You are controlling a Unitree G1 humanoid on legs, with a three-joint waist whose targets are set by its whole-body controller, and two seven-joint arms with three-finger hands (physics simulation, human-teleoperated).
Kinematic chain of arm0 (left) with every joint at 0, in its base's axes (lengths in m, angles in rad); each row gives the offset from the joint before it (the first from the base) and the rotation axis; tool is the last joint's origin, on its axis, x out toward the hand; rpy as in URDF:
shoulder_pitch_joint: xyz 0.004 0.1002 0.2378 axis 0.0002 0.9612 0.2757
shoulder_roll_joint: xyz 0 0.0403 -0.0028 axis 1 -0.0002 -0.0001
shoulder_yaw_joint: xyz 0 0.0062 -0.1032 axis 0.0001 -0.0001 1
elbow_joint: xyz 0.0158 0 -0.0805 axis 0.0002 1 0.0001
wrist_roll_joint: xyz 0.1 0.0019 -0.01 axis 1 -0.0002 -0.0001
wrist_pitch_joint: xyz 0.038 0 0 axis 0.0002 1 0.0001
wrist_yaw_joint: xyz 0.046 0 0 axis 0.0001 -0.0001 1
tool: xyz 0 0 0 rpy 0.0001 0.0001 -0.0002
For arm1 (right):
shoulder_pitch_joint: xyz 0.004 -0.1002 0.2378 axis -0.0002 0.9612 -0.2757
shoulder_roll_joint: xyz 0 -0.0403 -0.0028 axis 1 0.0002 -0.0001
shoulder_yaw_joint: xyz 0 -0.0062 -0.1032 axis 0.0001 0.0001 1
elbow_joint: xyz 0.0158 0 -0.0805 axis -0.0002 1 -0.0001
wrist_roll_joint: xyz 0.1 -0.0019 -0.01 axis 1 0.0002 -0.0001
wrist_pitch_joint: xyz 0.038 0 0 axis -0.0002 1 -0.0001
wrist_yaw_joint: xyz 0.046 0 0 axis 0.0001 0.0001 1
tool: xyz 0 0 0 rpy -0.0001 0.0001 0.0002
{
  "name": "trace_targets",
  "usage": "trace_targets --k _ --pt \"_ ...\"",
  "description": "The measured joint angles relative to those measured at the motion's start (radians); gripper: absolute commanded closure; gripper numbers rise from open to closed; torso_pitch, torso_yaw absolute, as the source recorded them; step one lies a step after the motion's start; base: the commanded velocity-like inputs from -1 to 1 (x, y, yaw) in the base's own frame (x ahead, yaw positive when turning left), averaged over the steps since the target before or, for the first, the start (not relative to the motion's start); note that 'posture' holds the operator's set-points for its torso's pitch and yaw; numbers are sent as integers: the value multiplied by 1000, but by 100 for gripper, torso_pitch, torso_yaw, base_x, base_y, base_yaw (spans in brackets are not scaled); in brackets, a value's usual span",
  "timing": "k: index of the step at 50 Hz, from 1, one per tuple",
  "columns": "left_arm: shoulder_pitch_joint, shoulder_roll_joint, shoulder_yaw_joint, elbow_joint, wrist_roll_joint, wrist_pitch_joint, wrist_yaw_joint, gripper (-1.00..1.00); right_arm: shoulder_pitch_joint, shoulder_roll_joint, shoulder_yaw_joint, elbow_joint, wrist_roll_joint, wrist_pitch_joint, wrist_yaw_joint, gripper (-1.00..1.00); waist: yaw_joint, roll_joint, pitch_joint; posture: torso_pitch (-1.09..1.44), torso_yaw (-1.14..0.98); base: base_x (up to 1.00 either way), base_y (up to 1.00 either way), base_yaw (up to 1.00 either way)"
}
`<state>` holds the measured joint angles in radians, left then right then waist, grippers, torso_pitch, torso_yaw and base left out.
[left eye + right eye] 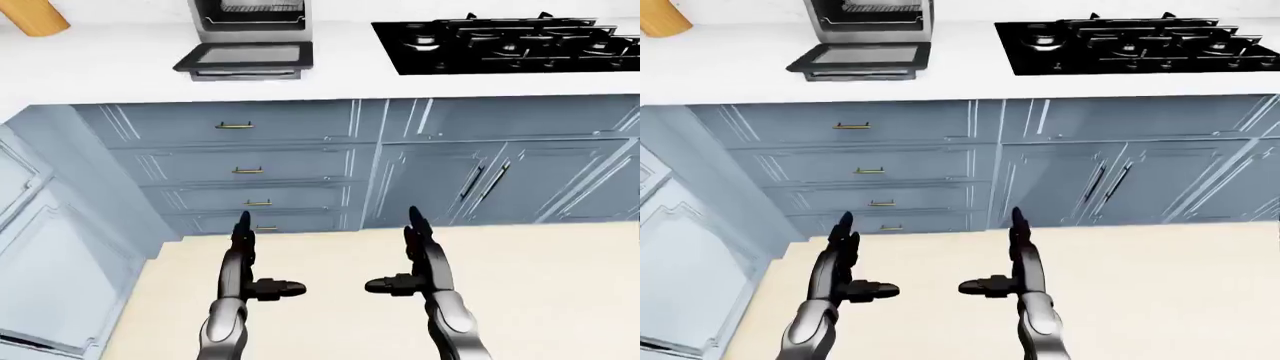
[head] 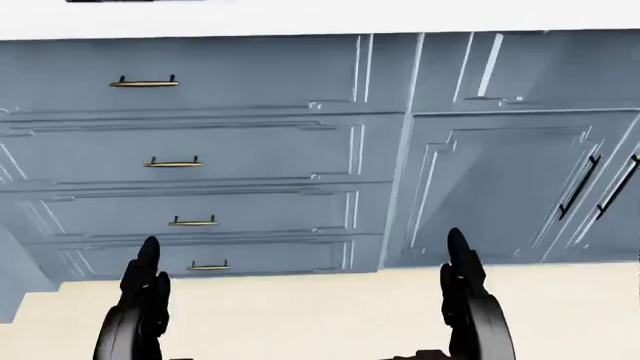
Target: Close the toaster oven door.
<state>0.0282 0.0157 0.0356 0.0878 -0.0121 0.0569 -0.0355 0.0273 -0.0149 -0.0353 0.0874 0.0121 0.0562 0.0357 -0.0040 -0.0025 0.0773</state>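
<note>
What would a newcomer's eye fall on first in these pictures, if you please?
Probably the toaster oven at the top of the left-eye view, its door dropped flat open on the white counter, with a black gas cooktop to its right. Low in that view, the left hand and right hand hang open and empty above the floor, before blue-grey drawers.

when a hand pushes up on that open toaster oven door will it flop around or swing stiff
The toaster oven door lies flat on the white counter, looking like a rigid framed glass panel, so it probably swings stiffly. It seems hinged at the oven's base, so it should rotate upward rather than slide. The oven looks small and might shift if shoved.
</note>
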Motion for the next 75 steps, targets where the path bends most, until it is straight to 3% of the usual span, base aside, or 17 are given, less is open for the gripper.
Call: trace_targets --k 1,3,5,7,11,21,37,53,64,75 --pt "-1 4 4 -17 -5 -2 -4 -100 -12 -6 2 10 -4 -20 2 -100 -3 -5 -10 0 0 0 0 0" --pt "-37 14 17 -39 -9 -39 -10 -100 -46 -20 -9 24 -18 -86 6 -100 7 -3 -60 0 0 0 0 0" --pt "-55 19 30 -6 -6 -91 -7 -100 -57 -18 -16 44 -20 -121 12 -100 7 -8 -41 0 0 0 0 0" --pt "-49 23 36 24 5 -128 0 -100 -54 -23 -21 67 -14 -124 21 -100 7 -8 -51 0 0 0 0 0" --pt "-60 33 55 30 -25 -105 -20 -100 -65 -32 -41 85 -3 -101 31 -100 8 -5 -52 0 0 0 0 0" --pt "-153 89 122 45 -73 -100 -28 -100 -132 -69 -86 27 48 -49 62 -100 8 -1 -74 0 0 0 0 0" --pt "-336 258 251 196 -167 -120 0 -100 -286 -189 -191 24 149 50 95 -100 5 2 -64 0 0 0 0 0" --pt "-400 405 346 42 -239 -15 19 -100 -439 -342 -276 -58 203 163 96 -100 3 2 -50 0 0 0 0 0" --pt "-450 513 418 1 -284 47 34 -100 -551 -421 -278 -34 215 198 109 -100 4 11 -44 0 0 0 0 0" --pt "-487 591 441 66 -310 44 55 -100 -646 -475 -280 -17 231 236 119 -100 4 12 -39 0 0 2 0 0"
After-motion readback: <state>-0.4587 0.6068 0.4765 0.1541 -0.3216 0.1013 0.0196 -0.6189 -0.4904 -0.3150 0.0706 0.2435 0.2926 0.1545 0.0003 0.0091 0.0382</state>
